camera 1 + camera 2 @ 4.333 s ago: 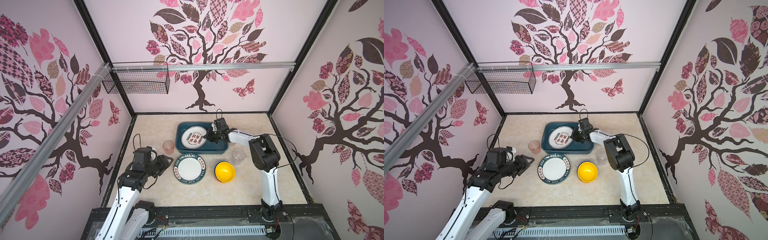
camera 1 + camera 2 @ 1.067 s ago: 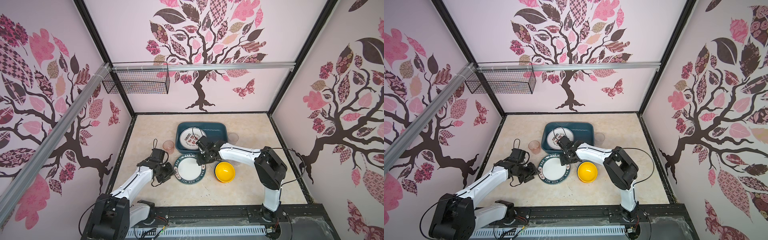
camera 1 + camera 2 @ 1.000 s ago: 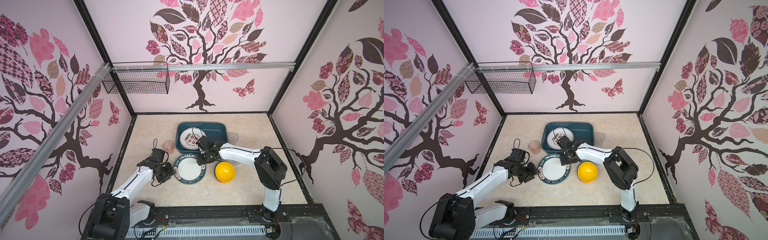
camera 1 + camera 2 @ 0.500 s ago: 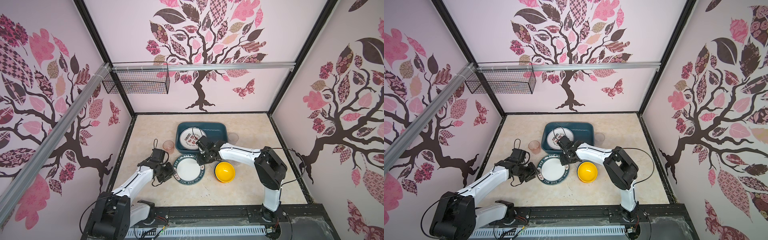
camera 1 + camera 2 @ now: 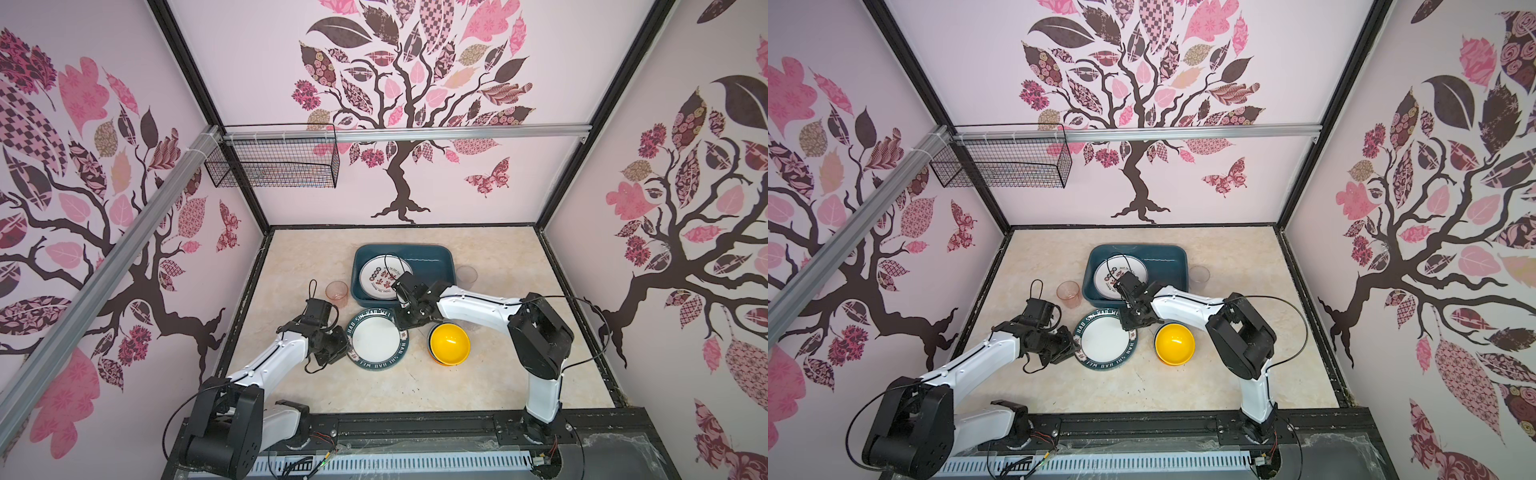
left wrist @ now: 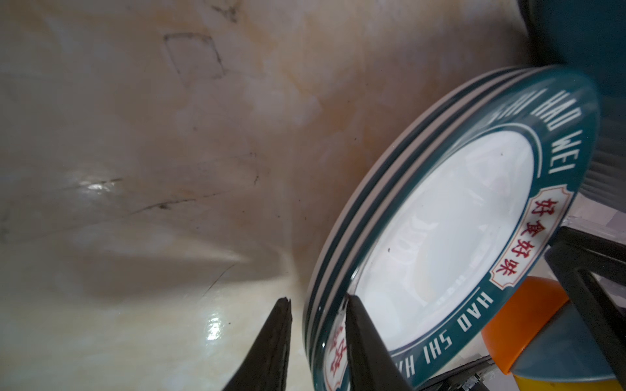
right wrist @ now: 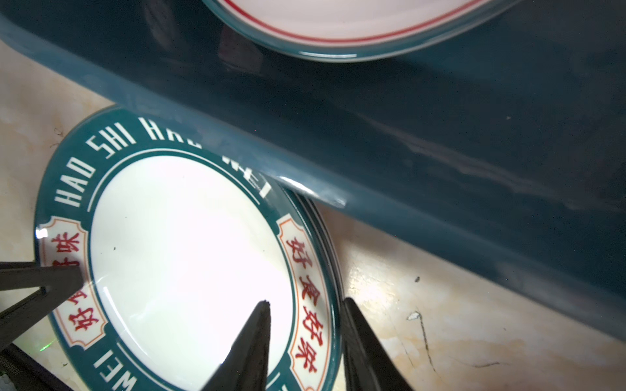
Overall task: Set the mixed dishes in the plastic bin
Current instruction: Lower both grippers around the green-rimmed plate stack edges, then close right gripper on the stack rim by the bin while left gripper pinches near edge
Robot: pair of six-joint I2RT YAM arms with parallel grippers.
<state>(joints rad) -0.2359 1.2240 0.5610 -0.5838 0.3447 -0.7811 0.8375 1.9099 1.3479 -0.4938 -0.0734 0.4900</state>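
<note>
A white plate with a dark teal lettered rim tops a stack on the table just in front of the plastic bin. My left gripper stands open astride the plate's left rim, with more plates of the same kind stacked under the plate. My right gripper is open astride the far right rim, one finger over the white centre and one outside the edge. A white plate with red-black characters lies inside the bin.
A yellow bowl tops a stack right of the plate, with orange and blue bowls beneath. A pinkish cup stands left of the bin, a clear cup right of it. A wire basket hangs on the back wall.
Over the last second both grippers' jaws have narrowed around the teal-rimmed plate's rim, and the plate has shifted slightly left. Earlier, the right gripper was over the bin and the left farther left.
</note>
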